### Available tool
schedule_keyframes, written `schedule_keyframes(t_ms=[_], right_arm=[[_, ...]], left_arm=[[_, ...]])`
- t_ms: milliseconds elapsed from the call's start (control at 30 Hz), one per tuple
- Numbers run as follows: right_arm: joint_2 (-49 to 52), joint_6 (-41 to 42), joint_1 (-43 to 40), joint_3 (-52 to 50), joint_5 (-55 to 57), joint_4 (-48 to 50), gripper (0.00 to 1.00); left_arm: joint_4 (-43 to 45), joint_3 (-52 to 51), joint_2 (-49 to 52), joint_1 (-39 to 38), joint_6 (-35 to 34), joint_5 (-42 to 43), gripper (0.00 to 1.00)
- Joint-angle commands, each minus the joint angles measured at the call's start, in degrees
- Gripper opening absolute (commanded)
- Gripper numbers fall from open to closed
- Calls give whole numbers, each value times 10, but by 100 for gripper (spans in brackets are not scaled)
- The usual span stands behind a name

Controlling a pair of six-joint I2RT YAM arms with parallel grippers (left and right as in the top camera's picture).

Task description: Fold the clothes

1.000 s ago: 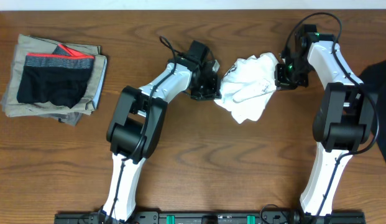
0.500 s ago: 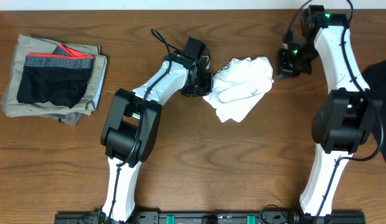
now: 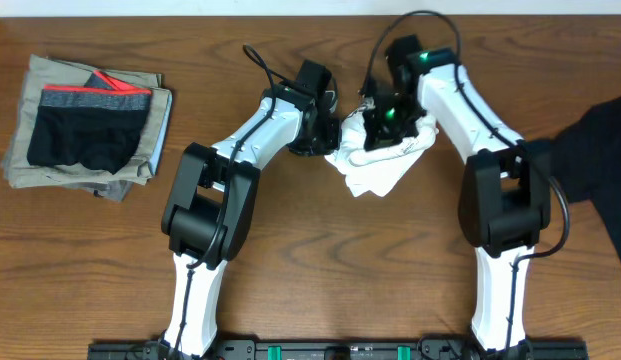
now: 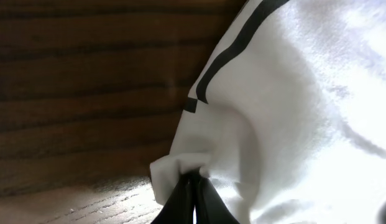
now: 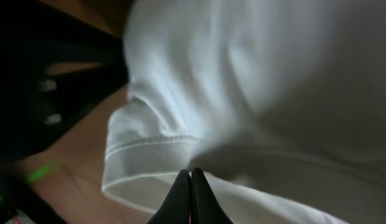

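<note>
- A crumpled, thin white T-shirt lies bunched in a heap on the brown wooden table. It sits near the far edge, about midway across.
- The left end effector meets the heap's left side. In the left wrist view its fingers are pressed together, pinching a small pucker of the white T-shirt.
- The right end effector is moving over the heap's top, close beside the left one. In the right wrist view its fingers are pressed together, with the tips against a hemmed fold of cloth. Whether any cloth is caught between them cannot be told.
- Open room: bare wood shows on the near side of the heap, between the two arms, and between the left arm and the stack on the left.
- A stack of khaki-grey folded pieces lies at the left edge, well apart from the heap. Black shorts with a red-and-grey waistband rest on top of it.
- A plain black garment lies at the right side. The picture edge cuts it off, and the right arm crosses in front of its inner border.
- Hidden: the right arm covers the heap's upper part, so sleeves and collar cannot be made out.
- A narrow black stripe runs across the cloth in the left wrist view. What it is cannot be told.
</note>
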Motion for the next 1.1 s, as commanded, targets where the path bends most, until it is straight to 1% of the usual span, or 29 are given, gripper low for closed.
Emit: schedule_keyframes(t_ms=[0,200,500,767,933,1000,1067], right_arm=[[-11,19,-2,-27,14,9,1],[-11,19,-8,-32,22,-35,1],[-11,23,-19,-32,165,-131,1],[-11,36,-59,-32,168,-159,1],[-11,42,-70,-32,195,-203,1],[-12,49,-70,-32,206,-206,1],[-18,53,-70,-30,193,-195,1]], left_arm=[[-9,-10,-15,5,12,-18,6],[-9,-10,-15,5,12,-19,6],[-9,-10,-15,10,23,-19,6],[-12,-10,-15,26,23,-19,6],[-16,-10,-16,30,37,-19,6],[-24,-10,-21,30,47,-19,6],[-29,-10,-29,30,52,-19,6]])
